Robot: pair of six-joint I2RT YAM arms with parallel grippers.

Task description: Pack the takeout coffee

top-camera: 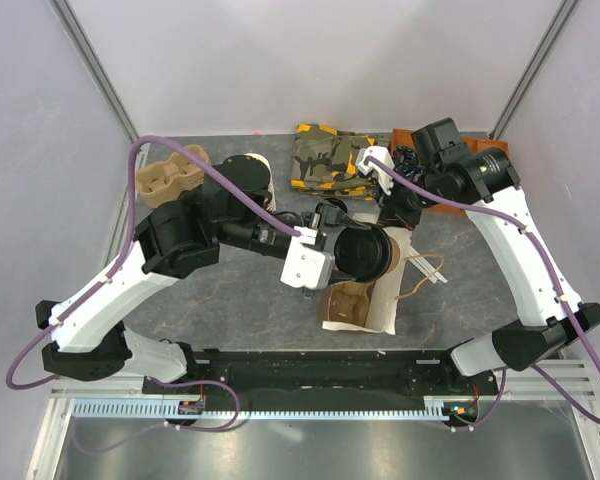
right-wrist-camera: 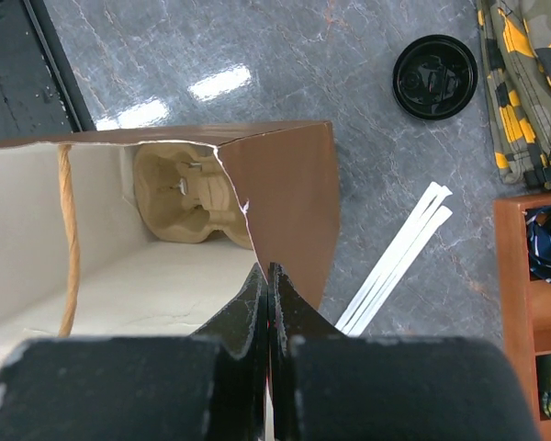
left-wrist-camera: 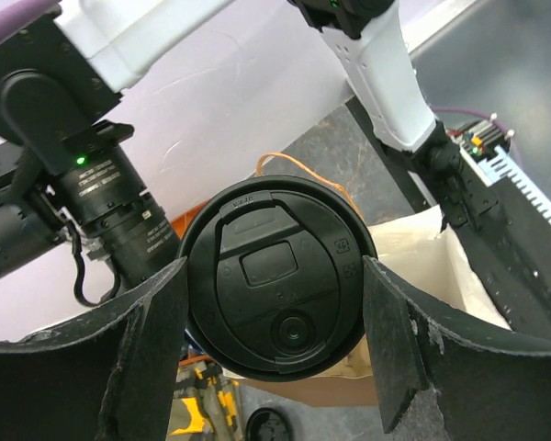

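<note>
Gripping the takeout coffee (left-wrist-camera: 277,308) with the left fingers (left-wrist-camera: 151,340), one on each side of the black lid, lid face toward the left wrist camera. Top view shows the cup tipped on its side, brown body pointing away from the left arm, right at the open top of the paper bag (top-camera: 383,303). Can't tell whether the cup has crossed into the mouth.

Right fingers (right-wrist-camera: 248,317) are closed flat on the bag's brown edge, pinching it at the mouth. The bag stands upright on the surface (top-camera: 230,290) and is cream inside. An orange twine handle (right-wrist-camera: 66,239) runs along one wall, and a moulded pulp cup carrier (right-wrist-camera: 188,197) sits deep inside.

Just beside the bag are the white stirrers (right-wrist-camera: 395,262). The loose black lid (right-wrist-camera: 434,76) is further out, near the camo pouch (right-wrist-camera: 523,83), with the orange box (right-wrist-camera: 533,294) beside that. A second pulp carrier (top-camera: 170,172) sits at the far left, well apart.
</note>
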